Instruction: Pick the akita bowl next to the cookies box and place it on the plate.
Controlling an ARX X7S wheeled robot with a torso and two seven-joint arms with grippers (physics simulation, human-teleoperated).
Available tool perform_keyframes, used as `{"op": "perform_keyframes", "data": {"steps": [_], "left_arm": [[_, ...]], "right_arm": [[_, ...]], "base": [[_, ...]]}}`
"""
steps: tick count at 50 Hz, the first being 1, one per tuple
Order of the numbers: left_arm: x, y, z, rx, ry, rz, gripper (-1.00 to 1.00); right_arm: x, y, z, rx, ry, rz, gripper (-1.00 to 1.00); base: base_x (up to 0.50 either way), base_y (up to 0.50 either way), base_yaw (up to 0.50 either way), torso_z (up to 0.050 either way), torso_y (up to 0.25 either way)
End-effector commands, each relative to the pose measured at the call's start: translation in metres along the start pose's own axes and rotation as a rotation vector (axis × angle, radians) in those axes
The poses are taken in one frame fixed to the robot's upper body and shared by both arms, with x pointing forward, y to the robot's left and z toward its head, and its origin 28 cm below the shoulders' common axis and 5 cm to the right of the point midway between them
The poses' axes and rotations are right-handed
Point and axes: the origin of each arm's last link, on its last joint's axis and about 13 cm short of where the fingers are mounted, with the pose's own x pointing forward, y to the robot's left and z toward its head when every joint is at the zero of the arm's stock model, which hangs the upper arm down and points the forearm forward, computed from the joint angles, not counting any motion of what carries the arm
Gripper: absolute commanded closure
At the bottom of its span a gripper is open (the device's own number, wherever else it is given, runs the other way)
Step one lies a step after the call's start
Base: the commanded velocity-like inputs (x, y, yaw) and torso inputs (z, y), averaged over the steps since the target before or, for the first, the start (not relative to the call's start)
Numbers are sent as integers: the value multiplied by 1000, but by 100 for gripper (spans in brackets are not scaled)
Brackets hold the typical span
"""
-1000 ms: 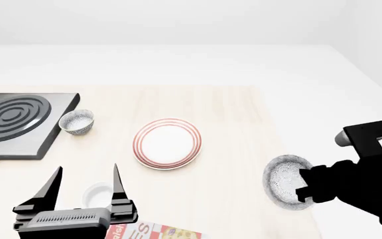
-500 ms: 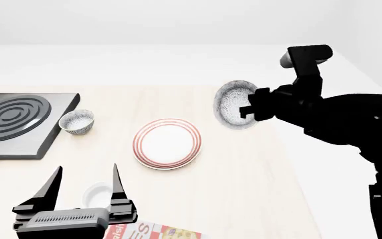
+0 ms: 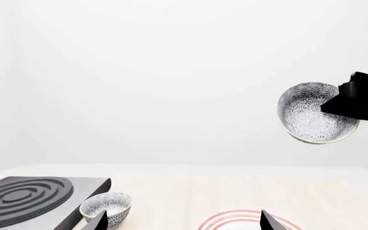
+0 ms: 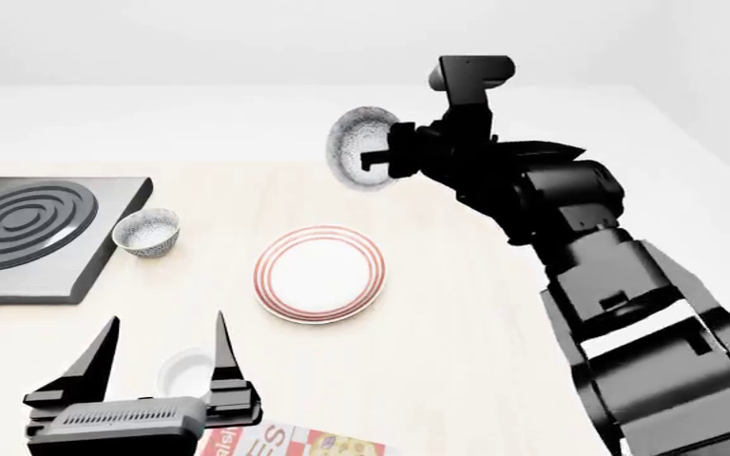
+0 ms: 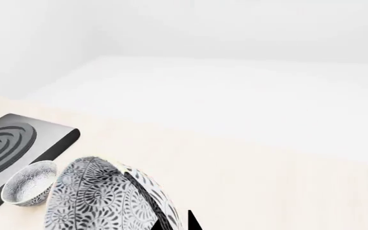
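My right gripper [image 4: 378, 157] is shut on the rim of the speckled akita bowl [image 4: 355, 149], which hangs tipped on its side high over the table, just past the far edge of the plate [image 4: 320, 274]. The same bowl [image 5: 101, 196] fills the right wrist view's lower left, with the gripper [image 5: 171, 223] clamped on its rim, and the bowl [image 3: 312, 115] also shows in the left wrist view. The red-ringed plate [image 3: 235, 218] lies bare. A corner of the cookies box [image 4: 296, 442] peeks in at the near edge. My left gripper [image 4: 166, 321] [image 3: 180, 221] stands open, holding nothing.
A look-alike speckled bowl [image 4: 147, 232] [image 3: 107, 207] [image 5: 27, 184] sits beside a dark stove plate [image 4: 29, 233] [image 3: 30, 199] [image 5: 5, 141] at the left. A small white cup [image 4: 187, 369] stands under my left gripper.
My right arm has carried the akita bowl from low at the table's right side up and leftward, to above the plate's far edge. The left arm has not moved.
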Motion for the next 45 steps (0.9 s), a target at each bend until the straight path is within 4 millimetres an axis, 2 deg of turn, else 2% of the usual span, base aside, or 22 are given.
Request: {"op": "perform_keyframes", "data": {"steps": [1,8,18,30,45], "left_arm": [[1,-1,-1,-7,1,-6,-100],[0,-1,-1,-12,5,-8,-100],[0,-1,-2,-28,-7,-12,-100],[1,-1,-1,-19,-8,-9,-100],[-1,-1,-3,-22,2,-26,-100]], "right_arm": [[16,9,-8,-15,-87,-36,100],[19,17,-15,-29,-72,-17,100],[21,25,-23,77,-26,30,100],[23,33,-34,103,-7,82,100],[23,38,-37,109,6,94,100]], "base": [[0,0,0,0,0],[0,0,0,0,0],[0,0,0,0,1],[0,0,0,0,0],[0,0,0,0,-243]]}}
